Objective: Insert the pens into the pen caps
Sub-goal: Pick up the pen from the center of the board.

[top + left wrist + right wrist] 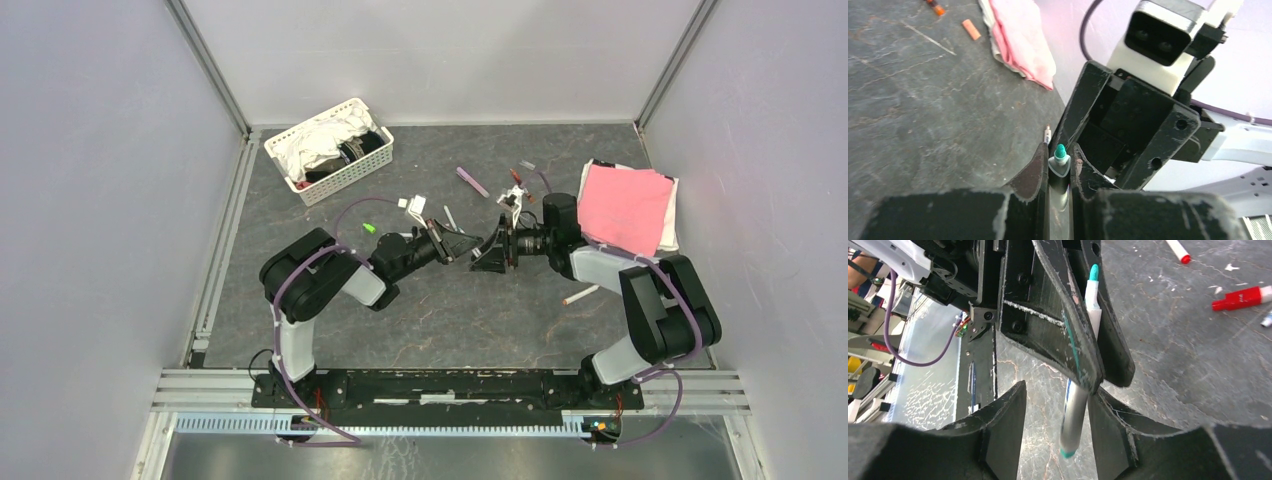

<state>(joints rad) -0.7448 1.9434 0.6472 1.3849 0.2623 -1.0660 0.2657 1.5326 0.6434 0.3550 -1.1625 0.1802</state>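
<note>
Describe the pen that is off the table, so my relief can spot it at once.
Start at the middle of the dark table. Just above it, the left end effector pinches a pale-barrelled pen. It is the only pen held in the air, and its tip is teal, unlike the red-ended pen lying loose on the table.

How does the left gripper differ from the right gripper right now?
The left gripper is shut on the teal pen; the right gripper is open. The left's jaws pinch the barrel; the right's stand apart on either side of it. Both point at each other over the table.
</note>
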